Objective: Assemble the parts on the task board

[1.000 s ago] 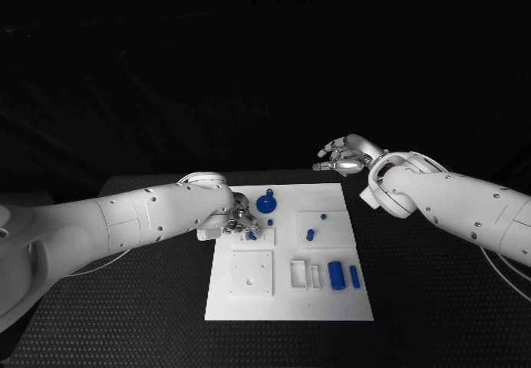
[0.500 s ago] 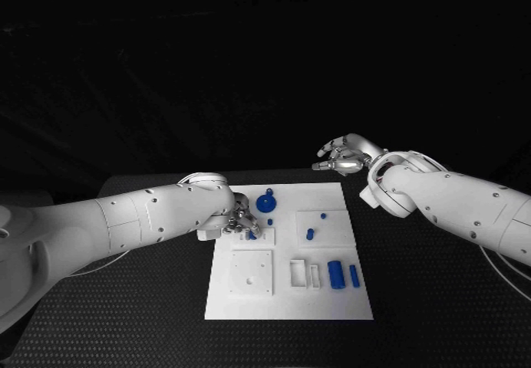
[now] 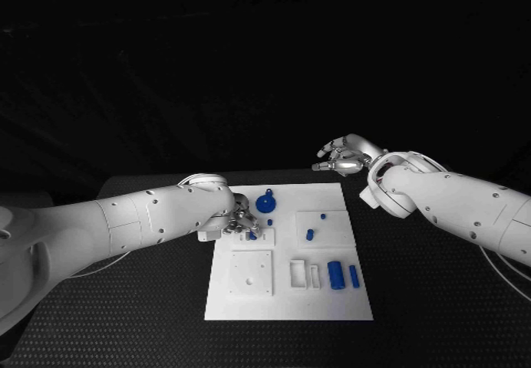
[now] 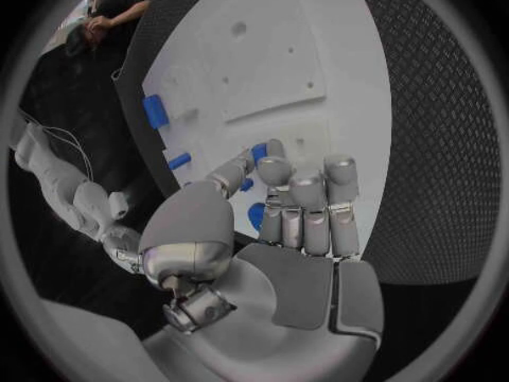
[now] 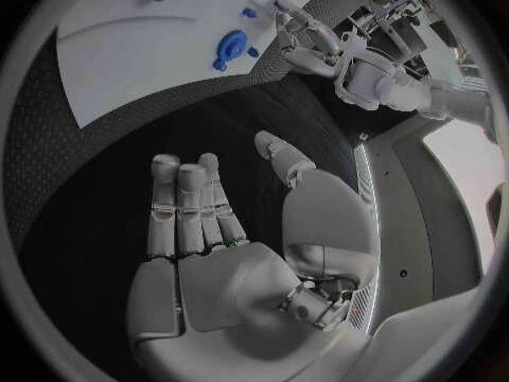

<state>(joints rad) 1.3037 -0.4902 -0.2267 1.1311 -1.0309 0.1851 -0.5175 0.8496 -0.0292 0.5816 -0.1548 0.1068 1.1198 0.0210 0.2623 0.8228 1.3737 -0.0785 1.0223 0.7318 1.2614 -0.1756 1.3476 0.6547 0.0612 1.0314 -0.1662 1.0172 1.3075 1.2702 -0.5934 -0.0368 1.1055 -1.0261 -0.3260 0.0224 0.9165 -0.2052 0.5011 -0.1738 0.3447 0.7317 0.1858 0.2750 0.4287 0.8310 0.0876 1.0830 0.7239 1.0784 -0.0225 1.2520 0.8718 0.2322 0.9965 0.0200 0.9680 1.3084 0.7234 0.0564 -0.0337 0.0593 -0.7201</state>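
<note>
The white task board [image 3: 290, 295] lies in the middle of the table. My left hand [image 3: 242, 222] is low over the small slotted block on the board's left and pinches a small blue part [image 3: 252, 235] at its fingertips; in the left wrist view that small blue part [image 4: 258, 153] shows between thumb and finger. A round blue part [image 3: 267, 203] stands just beyond the left hand. Two small blue pegs [image 3: 311, 234] sit on the right block. Two blue cylinders [image 3: 335, 274] lie near the board's right edge. My right hand [image 3: 345, 156] hangs raised past the board's far right corner, holding nothing, fingers apart.
A white square block with holes [image 3: 251, 272] takes up the board's near left, and a small white frame [image 3: 298, 273] sits beside the cylinders. Black table [image 3: 443, 307] surrounds the board on all sides.
</note>
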